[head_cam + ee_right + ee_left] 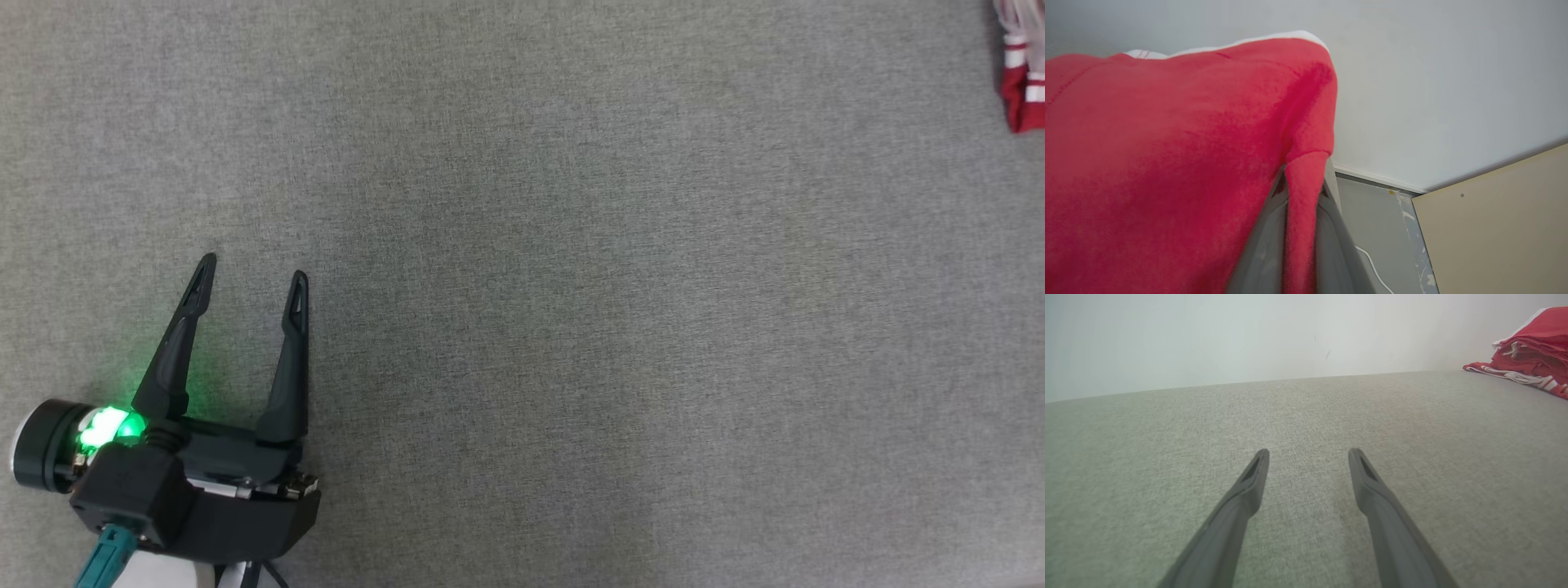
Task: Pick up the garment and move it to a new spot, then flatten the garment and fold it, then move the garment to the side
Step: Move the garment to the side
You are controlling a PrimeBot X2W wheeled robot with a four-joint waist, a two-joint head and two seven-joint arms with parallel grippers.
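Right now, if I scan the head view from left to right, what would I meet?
The robot's left fingers, spread apart → bare grey cloth surface → red and white garment at the right edge.

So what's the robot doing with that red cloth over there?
The robot's right gripper is shut on a fold of the red garment with white trim, which lies at the far right of the grey fabric surface. Its left gripper hangs open over a bare part of the surface, holding nothing. The garment looks bunched, not yet flattened or folded.
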